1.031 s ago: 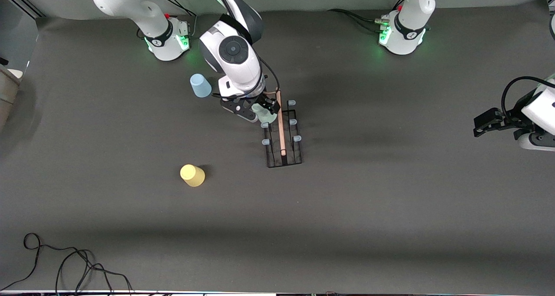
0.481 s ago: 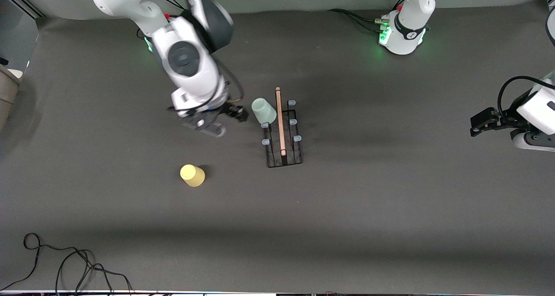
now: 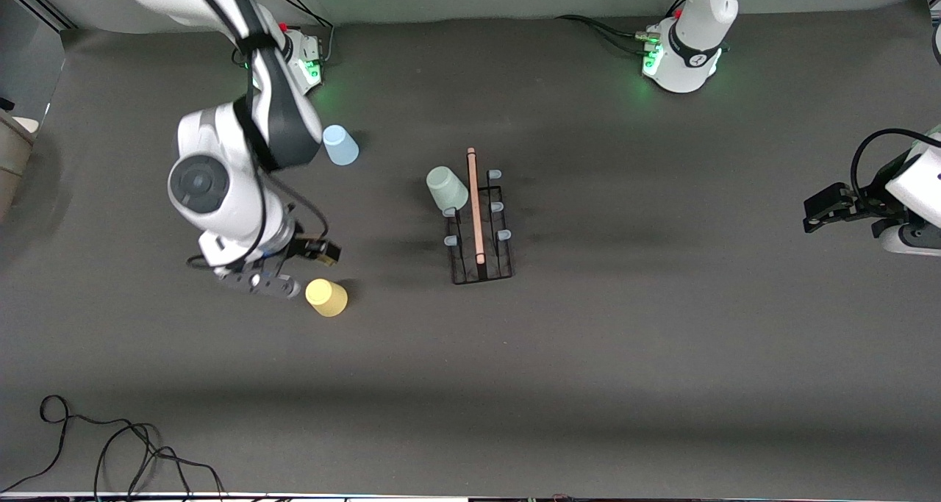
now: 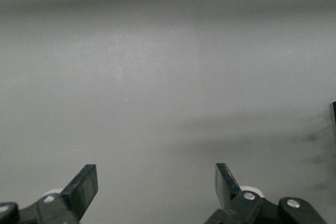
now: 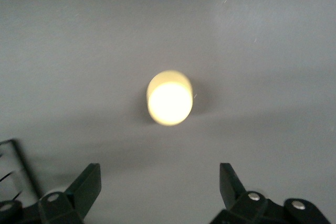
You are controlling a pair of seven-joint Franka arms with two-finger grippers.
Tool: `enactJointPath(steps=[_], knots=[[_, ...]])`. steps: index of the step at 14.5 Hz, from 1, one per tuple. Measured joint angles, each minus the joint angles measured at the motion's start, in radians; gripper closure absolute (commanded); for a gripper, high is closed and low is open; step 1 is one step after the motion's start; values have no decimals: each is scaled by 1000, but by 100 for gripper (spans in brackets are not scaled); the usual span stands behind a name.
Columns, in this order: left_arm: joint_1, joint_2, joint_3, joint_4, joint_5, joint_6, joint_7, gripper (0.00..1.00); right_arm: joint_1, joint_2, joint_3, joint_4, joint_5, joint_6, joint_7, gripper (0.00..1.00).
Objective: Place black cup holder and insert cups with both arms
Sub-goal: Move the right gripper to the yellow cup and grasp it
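Nearest the camera a loose black cable (image 3: 110,443) lies at the counter (image 3: 588,384) edge, well apart from everything; farther in, the yellow cup (image 3: 326,297) stands upside down with my right claw (image 3: 298,267) just beside it, fingers spread apart and empty. Farther still stands the black cup holder (image 3: 479,226) with the mint cup (image 3: 446,187) on one peg, then the blue cup (image 3: 340,145) near my right base, nothing between them. A second ago my right claw was at the mint cup on the holder; it has since swung over to the yellow cup, while my left claw (image 3: 816,214) waits spread apart at its end of the counter.
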Motion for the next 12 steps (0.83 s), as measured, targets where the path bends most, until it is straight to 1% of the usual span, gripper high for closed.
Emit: enactJointPath(steps=[2,4,6,12], knots=[[0,0,0,0,0,1,0,0,-20,60,0,-3,8,71,-30,0],[0,0,0,0,0,6,0,0,-19,114,2,-3,40,131,-44,0],[-1,0,-1,0,0,12,0,0,-17,160,7,-2,52,184,-59,0],[-6,0,-5,0,0,14,0,0,-16,240,17,-17,56,282,-65,0]])
